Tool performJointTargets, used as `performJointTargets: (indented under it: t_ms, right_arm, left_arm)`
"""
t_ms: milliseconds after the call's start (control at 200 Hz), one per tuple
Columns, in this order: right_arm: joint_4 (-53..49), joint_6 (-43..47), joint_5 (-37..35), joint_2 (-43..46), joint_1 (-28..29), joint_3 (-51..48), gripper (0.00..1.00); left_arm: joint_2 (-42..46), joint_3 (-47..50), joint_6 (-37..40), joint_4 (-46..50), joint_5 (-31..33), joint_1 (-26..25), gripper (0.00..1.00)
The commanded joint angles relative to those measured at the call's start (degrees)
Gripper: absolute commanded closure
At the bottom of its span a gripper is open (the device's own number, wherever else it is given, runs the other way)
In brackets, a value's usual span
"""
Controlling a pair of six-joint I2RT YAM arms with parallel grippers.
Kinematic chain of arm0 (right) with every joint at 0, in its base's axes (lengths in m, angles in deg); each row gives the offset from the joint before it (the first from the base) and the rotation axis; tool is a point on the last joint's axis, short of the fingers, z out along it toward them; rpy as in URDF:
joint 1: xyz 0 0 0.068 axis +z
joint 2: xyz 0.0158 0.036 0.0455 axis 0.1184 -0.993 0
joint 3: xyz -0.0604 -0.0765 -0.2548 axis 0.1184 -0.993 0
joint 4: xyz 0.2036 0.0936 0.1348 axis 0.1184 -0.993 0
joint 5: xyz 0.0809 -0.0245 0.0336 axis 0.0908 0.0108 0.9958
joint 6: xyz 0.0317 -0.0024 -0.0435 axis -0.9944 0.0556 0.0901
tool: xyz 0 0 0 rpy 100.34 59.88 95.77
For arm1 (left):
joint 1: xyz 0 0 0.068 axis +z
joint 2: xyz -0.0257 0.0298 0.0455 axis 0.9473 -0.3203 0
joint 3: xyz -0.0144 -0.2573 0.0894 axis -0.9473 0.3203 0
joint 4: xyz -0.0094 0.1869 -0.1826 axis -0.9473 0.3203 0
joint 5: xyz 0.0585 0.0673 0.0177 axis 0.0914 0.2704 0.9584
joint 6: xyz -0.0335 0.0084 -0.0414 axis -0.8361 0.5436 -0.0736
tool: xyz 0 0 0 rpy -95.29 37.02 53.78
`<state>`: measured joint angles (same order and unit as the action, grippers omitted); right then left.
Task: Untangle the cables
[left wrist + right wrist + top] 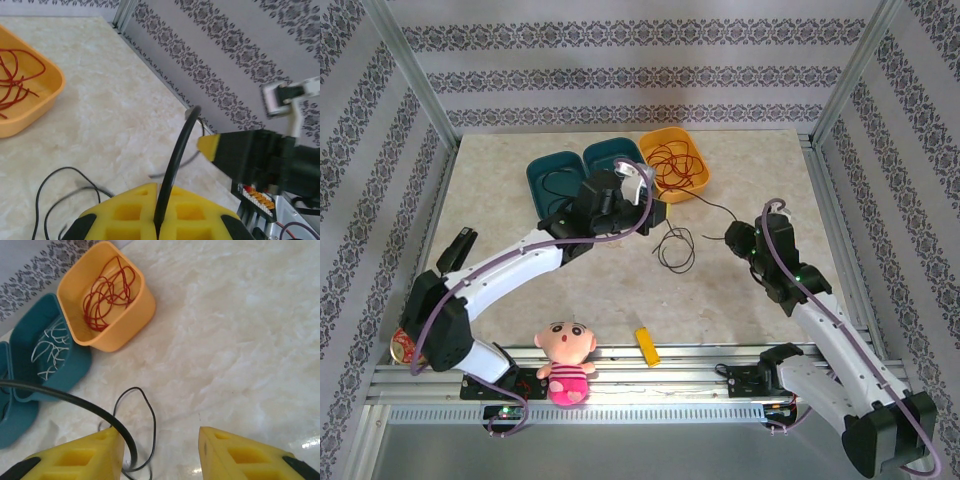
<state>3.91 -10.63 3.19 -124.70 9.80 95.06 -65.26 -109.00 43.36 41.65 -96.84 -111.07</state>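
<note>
Sorting looks well along. The red cables (105, 295) lie in the orange tray (145, 315), upper left of the right wrist view. The white cables (47, 352) lie in the teal tray (80, 367) just below and left of it.

Step in hand, by my reading: the black cable (175, 155).
- Left jaws: together, clamped on the black cable. In the left wrist view it rises from between them at bottom centre and arcs up toward mid-frame.
- Right jaws: apart, nothing clamped. The black cable runs past the inner side of the finger at lower left of the right wrist view.

A thin black loop (676, 248) lies on the counter (490, 200) at the centre of the top view. I cannot tell whether it is this cable's slack.

A second teal tray (532, 180), upper centre-left, holds a black strand.

The next move probably calls for the left arm to lift and draw the cable free of any loop, then carry it to that second tray. The right jaws should keep clear so the slack does not snag.
</note>
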Motion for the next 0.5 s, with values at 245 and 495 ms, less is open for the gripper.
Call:
performJointTargets:
  t_ms: [245,495]
  right_arm:
    - [4.5,-0.4,5.4,-9.6,1.6,-2.5,0.57]
    - [6.4,1.5,6.1,-8.3,2.6,-3.1,0.43]
  left_arm:
    - [3.1,-1.7,-0.1,2.9,1.1,1.0,1.00]
    - [7.3,0.9,-1.6,4.1,5.8,8.0,1.00]
